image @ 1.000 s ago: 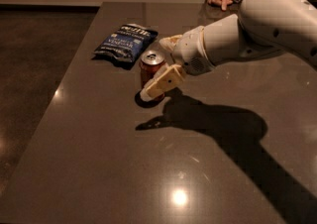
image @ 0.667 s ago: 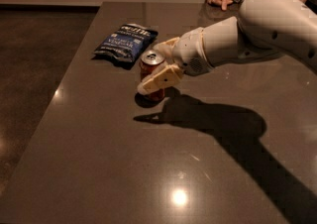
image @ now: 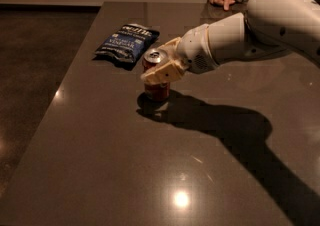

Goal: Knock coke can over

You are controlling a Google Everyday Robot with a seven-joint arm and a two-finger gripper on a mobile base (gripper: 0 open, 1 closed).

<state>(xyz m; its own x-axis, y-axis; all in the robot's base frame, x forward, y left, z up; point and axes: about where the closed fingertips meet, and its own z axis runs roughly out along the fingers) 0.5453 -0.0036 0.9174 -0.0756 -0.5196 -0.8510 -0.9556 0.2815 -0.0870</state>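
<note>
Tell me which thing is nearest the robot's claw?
The small red aluminium soda can: the gripper sits right at its top. The flat blue snack bag lies apart.

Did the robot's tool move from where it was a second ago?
Yes. The tool slid a little away from the chip bag, right at the coke can.

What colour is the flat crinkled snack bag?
Dark blue bag, camera view; pincer at the small red aluminium can.

the coke can (image: pixel 157 89) is seen as glossy red metal with a bright silver top; the gripper (image: pixel 159 66), held at the can's upper part, is formed of matt cream plastic; the arm (image: pixel 240 35) is cased in smooth white plastic; the table (image: pixel 125 160) is polished dark and mirror-glossy; the chip bag (image: pixel 127 42) is crinkled shiny foil
</note>
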